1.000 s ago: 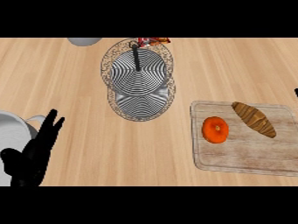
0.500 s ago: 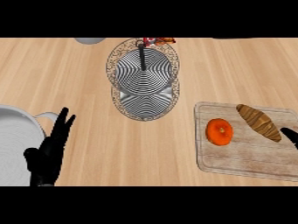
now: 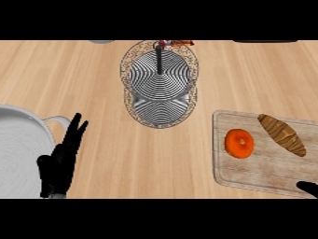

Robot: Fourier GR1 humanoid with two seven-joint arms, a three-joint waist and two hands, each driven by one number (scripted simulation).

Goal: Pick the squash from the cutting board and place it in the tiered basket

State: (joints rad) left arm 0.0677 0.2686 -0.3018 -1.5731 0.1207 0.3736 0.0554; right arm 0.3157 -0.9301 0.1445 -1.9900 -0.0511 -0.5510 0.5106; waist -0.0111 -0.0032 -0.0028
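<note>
My right hand [image 3: 317,189] barely shows at the cutting board's [image 3: 271,175] near edge, its fingers impossible to judge; my left hand [image 3: 61,161] rests open beside the pot [image 3: 10,149]. The squash [image 3: 239,143] lies on the board beside a croissant [image 3: 282,134], well apart from the tiered basket [image 3: 160,84].

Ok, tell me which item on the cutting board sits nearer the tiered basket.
The round orange squash. It lies on the cutting board's left half, towards the tiered basket; the long brown striped croissant lies further right.
</note>
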